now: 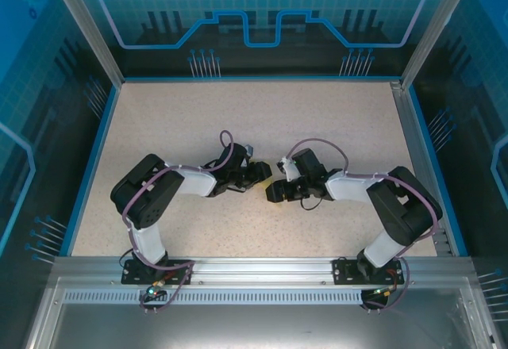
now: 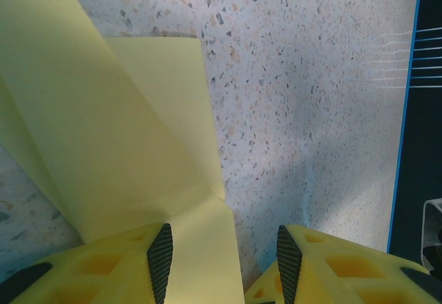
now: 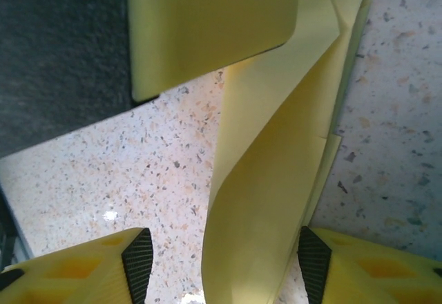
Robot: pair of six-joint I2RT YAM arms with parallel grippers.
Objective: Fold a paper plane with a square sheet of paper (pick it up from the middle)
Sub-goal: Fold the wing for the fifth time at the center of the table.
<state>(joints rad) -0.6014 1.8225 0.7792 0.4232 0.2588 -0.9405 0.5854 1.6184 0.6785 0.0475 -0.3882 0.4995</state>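
Note:
The pale-yellow paper is folded into layers with creases, and one flap lies flat on the speckled table in the left wrist view. Its near end runs between the fingers of my left gripper, against the left pad and apart from the right one; that gripper is open. In the right wrist view a strip of the paper curves up off the table between the fingers of my right gripper, close to the right pad; this gripper is open too. From above, the left gripper and right gripper meet tip to tip at mid-table.
The speckled table is ringed by a blue rim and metal frame posts. A yellow finger of the other gripper and its dark body hang just beyond the right gripper's tips.

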